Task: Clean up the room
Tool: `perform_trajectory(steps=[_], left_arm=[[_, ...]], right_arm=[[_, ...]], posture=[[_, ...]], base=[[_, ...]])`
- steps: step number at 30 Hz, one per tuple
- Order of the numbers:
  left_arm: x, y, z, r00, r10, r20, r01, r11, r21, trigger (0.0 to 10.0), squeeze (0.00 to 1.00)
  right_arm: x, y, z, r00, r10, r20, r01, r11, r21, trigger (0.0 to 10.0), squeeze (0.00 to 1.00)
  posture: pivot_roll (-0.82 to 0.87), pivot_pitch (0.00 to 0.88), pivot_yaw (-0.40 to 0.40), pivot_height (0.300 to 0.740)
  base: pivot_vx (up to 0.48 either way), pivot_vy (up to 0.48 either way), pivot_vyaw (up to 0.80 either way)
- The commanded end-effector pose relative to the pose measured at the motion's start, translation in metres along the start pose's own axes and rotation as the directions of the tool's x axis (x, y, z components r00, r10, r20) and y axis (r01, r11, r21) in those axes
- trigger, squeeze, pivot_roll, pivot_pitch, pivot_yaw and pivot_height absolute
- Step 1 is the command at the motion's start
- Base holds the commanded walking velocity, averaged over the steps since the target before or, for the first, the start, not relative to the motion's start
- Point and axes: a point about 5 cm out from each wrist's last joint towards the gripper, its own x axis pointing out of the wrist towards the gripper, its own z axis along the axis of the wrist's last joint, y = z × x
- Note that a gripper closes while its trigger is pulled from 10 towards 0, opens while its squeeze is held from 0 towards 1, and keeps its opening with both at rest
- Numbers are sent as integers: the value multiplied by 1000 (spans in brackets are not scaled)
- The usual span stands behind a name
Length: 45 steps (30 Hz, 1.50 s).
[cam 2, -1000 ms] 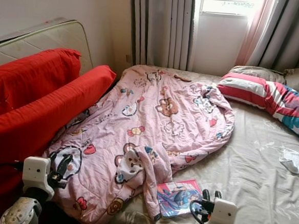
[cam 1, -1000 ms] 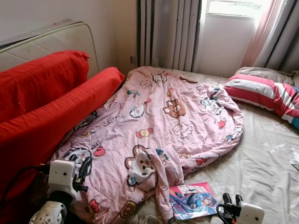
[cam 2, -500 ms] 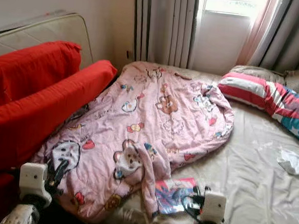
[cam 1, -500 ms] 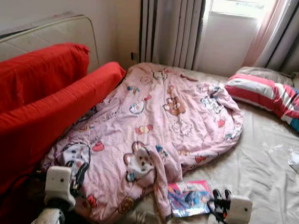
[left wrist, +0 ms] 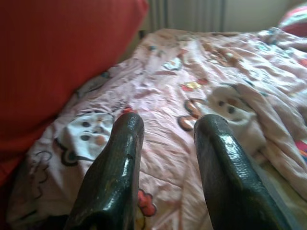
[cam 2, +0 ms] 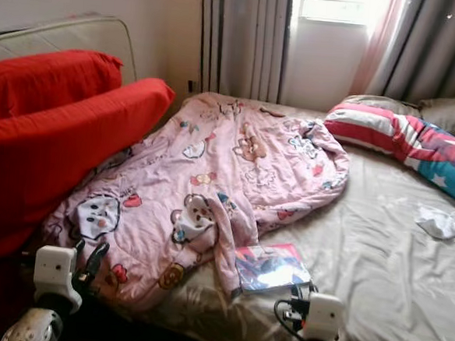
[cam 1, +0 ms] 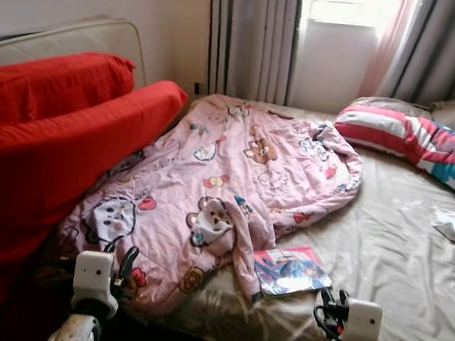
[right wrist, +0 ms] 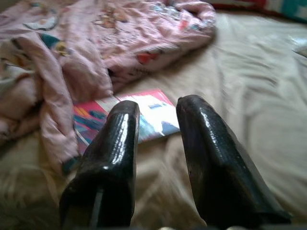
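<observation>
A crumpled pink cartoon quilt [cam 1: 235, 179] lies across the left half of the bed [cam 1: 393, 260]. A colourful book [cam 1: 291, 272] rests on the sheet by the quilt's near corner, also seen as the book [right wrist: 144, 117] in the right wrist view. A striped pillow [cam 1: 386, 131] lies at the head, and a small white cloth [cam 1: 454, 225] sits on the sheet at the far right. My left gripper [cam 1: 127, 261] hovers low over the quilt's near left edge, open and empty. My right gripper [cam 1: 329, 299] is low just short of the book, open and empty.
Red cushions [cam 1: 57, 151] stand along the bed's left side, with a pale mattress [cam 1: 81, 35] leaning on the wall behind them. Grey curtains [cam 1: 252, 39] and a bright window are at the back. The tan sheet to the right of the quilt is bare and wrinkled.
The whole picture has shifted, so the camera moved; the bed's near edge now shows more. Both grippers stay low and open. Nothing on the bed has moved.
</observation>
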Motion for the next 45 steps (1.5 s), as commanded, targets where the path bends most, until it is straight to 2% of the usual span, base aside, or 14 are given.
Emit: perform_trajectory(steps=[1, 9, 18, 31, 39, 43, 45], left_arm=[[-2, 3, -3, 1000, 12, -21, -12, 1000, 9, 10000, 0], [-1, 4, -3, 999, 16, -32, -15, 1000, 12, 10000, 0], [1, 1, -3, 999, 5, -36, -4, 1000, 7, 10000, 0], [2, 2, -2, 999, 3, -35, -2, 1000, 9, 10000, 0], [4, 1, -2, 999, -5, -35, 5, 1000, 11, 10000, 0], [4, 2, -2, 999, -4, -35, 4, 1000, 12, 10000, 0], [4, 2, -2, 999, -4, -35, 5, 1000, 12, 10000, 0]], right_arm=[[4, 1, 3, 1000, 6, 1, -6, 1000, 1, 10000, 0], [5, 3, 2, 1000, 31, -4, -31, 1000, -3, 10000, 0], [4, 3, 0, 999, 39, -13, -39, 999, 11, 10000, 0], [6, 8, 1, 999, 51, -12, -51, 998, 36, 10000, 0], [8, 3, -2, 999, -1, -36, 3, 998, 62, 10000, 0], [9, 1, -3, 999, -22, -48, 27, 994, 109, 10000, 0], [9, 1, -2, 999, -17, -38, 21, 996, 89, 10000, 0]], posture=[[4, 50, 14, 616], [3, 60, 20, 616], [1, 64, 19, 616], [7, 65, 23, 616], [5, 66, 27, 616], [7, 66, 27, 616], [7, 66, 27, 616]], base=[[0, 0, 0], [0, 0, 0], [239, 0, 758], [297, 0, 0], [298, 0, 0], [299, 0, -692], [300, 0, -769]])
